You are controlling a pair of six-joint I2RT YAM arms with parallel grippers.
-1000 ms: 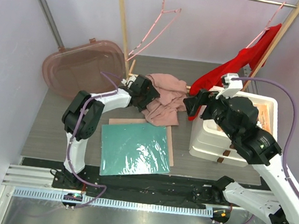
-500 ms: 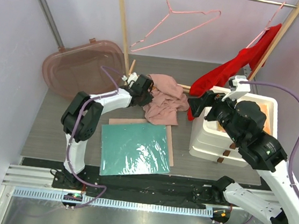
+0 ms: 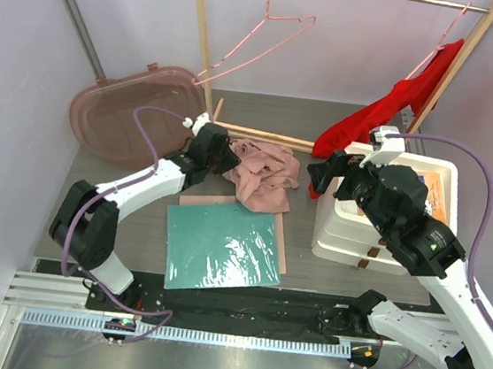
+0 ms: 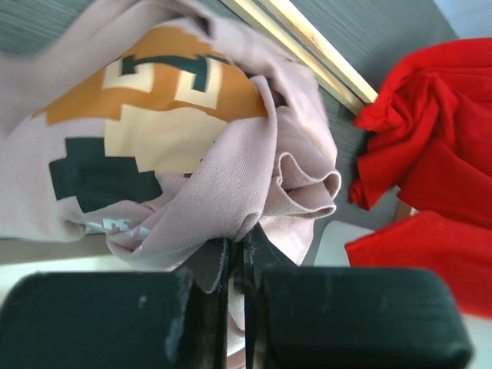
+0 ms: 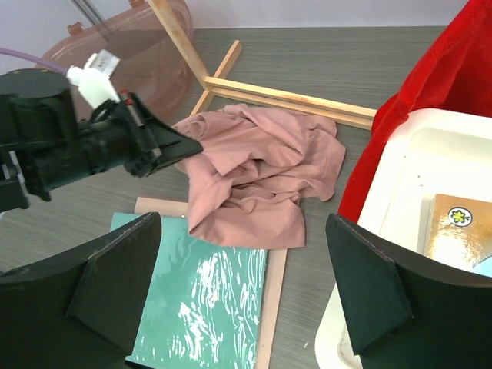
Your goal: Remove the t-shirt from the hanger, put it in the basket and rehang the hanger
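You see the pink t-shirt (image 3: 261, 175) heaped on the table (image 3: 85, 193) overhead, off the bare hanger (image 3: 263, 35). The left wrist view shows you the left gripper (image 4: 237, 265) clamped on a fold, below the orange print (image 4: 165, 100). The right gripper (image 3: 322, 173) hangs spread, holding nothing.

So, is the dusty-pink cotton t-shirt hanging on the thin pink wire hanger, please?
No, the dusty-pink t-shirt lies crumpled on the grey table, and the pink wire hanger hangs bare above it.
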